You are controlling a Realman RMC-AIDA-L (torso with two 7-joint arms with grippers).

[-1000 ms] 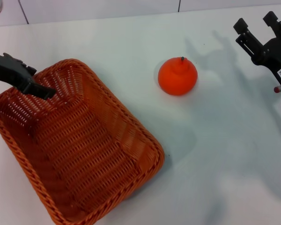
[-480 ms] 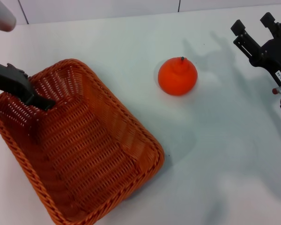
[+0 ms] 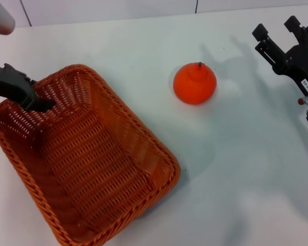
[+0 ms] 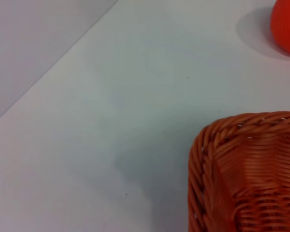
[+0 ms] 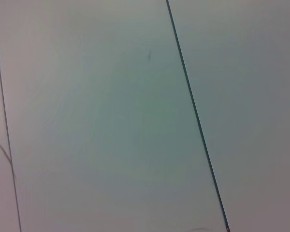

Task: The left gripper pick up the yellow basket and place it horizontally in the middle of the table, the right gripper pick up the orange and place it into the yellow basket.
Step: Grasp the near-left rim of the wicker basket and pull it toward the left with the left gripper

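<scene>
The yellow basket (image 3: 87, 159), an orange-brown woven wicker basket, lies diagonally on the white table at the left and front. One of its corners also shows in the left wrist view (image 4: 246, 169). My left gripper (image 3: 42, 102) is a black claw reaching over the basket's far-left rim and down inside it. The orange (image 3: 195, 83) sits on the table to the right of the basket and apart from it. Its edge shows in the left wrist view (image 4: 287, 24). My right gripper (image 3: 276, 29) hangs open and empty at the far right, above the table and to the right of the orange.
The white table (image 3: 143, 41) ends at a back edge with a pale wall behind it. Bare surface lies between the basket and the orange. The right wrist view shows only a pale surface (image 5: 111, 121) with thin dark lines.
My left gripper dipped a little into the basket, then drew back slightly toward the left rim. The basket and the orange have not moved. My right gripper shifted very slightly.
</scene>
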